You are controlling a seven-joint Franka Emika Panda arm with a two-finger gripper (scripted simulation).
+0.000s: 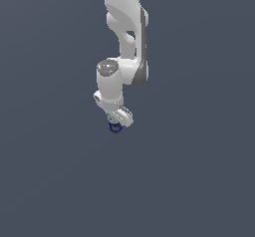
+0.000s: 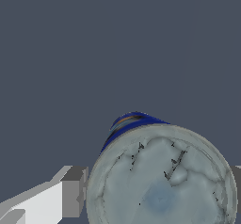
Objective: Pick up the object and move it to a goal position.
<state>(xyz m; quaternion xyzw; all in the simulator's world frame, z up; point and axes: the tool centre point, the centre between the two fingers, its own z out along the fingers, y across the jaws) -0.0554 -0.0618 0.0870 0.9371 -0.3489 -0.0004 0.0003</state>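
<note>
Grey floor [image 1: 50, 181] filled both views without a mark, and no goal marker could be made out on it. Against it the white Panda arm [image 1: 124, 27] hung down from the upper edge of the exterior view, its wrist bent so the gripper [image 1: 116, 125] pointed downward. At the tip of that gripper sat the object [image 2: 160, 180], a small dark-blue can with a pale top, showing only as a blue speck under the arm. In the wrist view the can's pale top loomed close, with a grey finger [image 2: 73, 192] pressed against its side, so the jaws appeared clamped on it, probably for carrying.
</note>
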